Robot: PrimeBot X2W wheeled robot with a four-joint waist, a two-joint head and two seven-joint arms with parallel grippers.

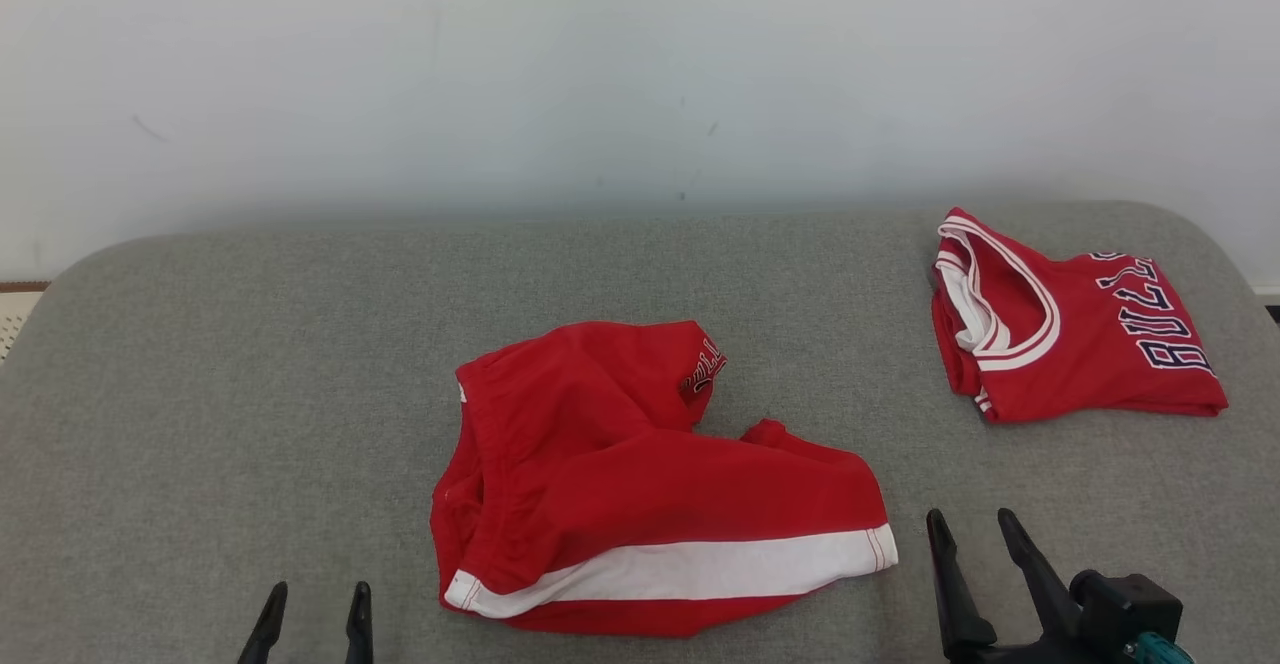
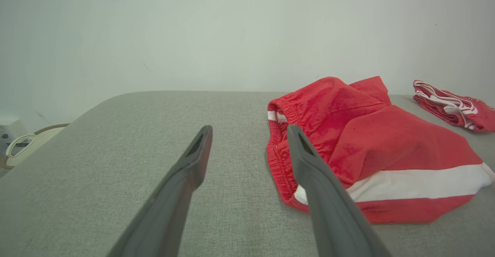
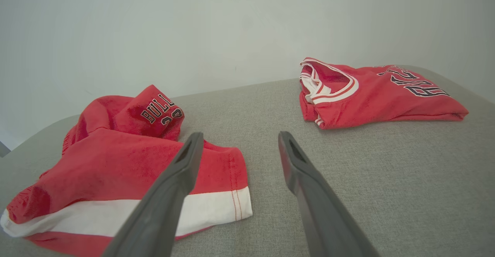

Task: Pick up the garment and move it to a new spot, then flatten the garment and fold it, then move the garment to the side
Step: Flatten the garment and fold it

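- The red shorts point(image 1: 640, 474) lie crumpled and partly doubled over. A white band runs along the near hem, the gathered waistband faces left, and a turned-up leg at the far side shows dark lettering.
- They sit near the middle of the grey desk point(image 1: 250, 394), toward its front edge.
- A folded red jersey point(image 1: 1080, 344) lies at the far right, well apart from the shorts.
- The left hand point(image 1: 318, 589), fingers apart and empty, hangs near the waistband's left.
- The right hand point(image 1: 970, 516), fingers apart and empty, is just beside the white band's right end, not touching.
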